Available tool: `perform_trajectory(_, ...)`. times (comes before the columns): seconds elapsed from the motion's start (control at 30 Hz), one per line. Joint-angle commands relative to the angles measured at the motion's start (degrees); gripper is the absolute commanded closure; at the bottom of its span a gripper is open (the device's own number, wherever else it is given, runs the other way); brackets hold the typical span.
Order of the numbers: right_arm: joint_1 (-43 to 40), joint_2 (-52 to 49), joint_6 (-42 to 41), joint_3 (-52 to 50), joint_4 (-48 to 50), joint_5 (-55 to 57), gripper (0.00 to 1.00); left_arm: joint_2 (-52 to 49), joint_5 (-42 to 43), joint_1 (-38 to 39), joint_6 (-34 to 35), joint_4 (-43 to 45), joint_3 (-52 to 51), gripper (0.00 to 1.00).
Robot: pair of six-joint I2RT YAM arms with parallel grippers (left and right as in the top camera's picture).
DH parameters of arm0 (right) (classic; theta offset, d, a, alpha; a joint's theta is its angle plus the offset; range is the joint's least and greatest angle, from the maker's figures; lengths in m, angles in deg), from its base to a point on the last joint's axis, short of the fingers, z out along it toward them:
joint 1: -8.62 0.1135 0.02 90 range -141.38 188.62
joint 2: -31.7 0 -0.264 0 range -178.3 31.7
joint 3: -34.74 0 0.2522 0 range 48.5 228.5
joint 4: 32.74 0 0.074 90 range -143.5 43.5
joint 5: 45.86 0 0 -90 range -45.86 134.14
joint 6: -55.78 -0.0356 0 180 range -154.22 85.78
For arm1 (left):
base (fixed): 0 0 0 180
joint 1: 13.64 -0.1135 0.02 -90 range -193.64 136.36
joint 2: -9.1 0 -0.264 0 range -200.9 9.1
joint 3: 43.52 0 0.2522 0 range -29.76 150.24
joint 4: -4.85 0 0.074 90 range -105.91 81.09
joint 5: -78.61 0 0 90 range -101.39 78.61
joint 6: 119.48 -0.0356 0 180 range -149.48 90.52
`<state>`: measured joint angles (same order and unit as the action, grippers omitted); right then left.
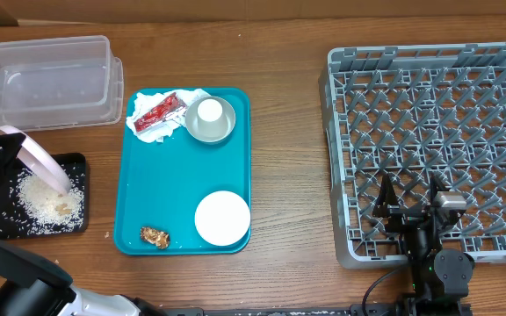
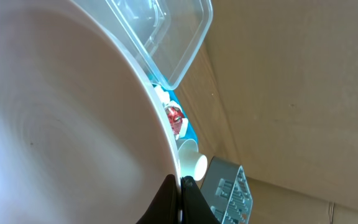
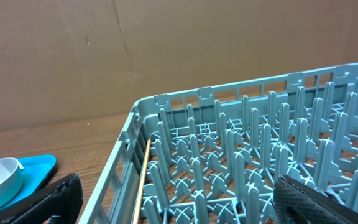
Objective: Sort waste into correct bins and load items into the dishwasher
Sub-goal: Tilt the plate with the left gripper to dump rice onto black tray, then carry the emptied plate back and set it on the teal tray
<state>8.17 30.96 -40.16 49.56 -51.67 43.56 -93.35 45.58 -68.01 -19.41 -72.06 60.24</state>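
Wooden tabletop (image 1: 288,175), left edge: left gripper (image 2: 180,193) clamped on plate (image 1: 42,162) rim, plate tilted edge-down over black tray (image 1: 73,162), rice (image 1: 51,197) beneath. Rack (image 1: 336,132) far right. Right gripper (image 1: 408,191) gapes empty at rack's front rim.

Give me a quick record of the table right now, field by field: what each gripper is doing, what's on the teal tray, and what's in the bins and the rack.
left gripper: shut on the rim of the larger plate, which is tilted over the black tray
right gripper: open, empty, at the near edge of the dish rack
black tray: loose rice
clear tub: nothing clearly visible inside
teal serving tray: napkin with red wrapper, white cup inside bowl, smaller plate, brown food lump
dish rack: no dishes loaded
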Motion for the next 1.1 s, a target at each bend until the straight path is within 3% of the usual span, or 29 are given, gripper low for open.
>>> perform_trajectory(0.0,-0.3,0.6,0.4,-0.6,0.3,0.5,0.00,-0.5,2.6,0.4,-2.7,0.7,0.1,0.96)
perform_trajectory(0.07,-0.3,0.6,0.4,-0.6,0.3,0.5,0.00,-0.5,3.1,0.4,-2.9,0.2,0.1,0.96)
perform_trajectory(0.17,-0.3,0.6,0.4,-0.6,0.3,0.5,0.00,-0.5,7.5,0.4,-11.4,0.4,0.1,0.96)
perform_trajectory(0.27,-0.3,0.6,0.4,-0.6,0.3,0.5,0.00,-0.5,4.4,0.4,-6.4,-1.4,0.1,0.96)
perform_trajectory(0.43,-0.3,0.6,0.4,-0.6,0.3,0.5,0.00,-0.5,5.5,0.4,-7.0,-2.6,0.1,0.96)
perform_trajectory(0.6,-0.3,0.6,0.4,-0.6,0.3,0.5,0.00,0.8,12.3,0.7,-11.3,-3.8,0.1,0.96)
perform_trajectory(0.87,-0.3,0.6,0.4,-0.6,0.3,0.5,0.00,7.0,6.8,2.3,-10.9,-9.2,0.1,0.96)
perform_trajectory(1.07,-0.3,0.6,0.4,-0.6,0.3,0.5,0.00,12.5,2.3,7.5,-12.0,-15.6,0.1,0.96)
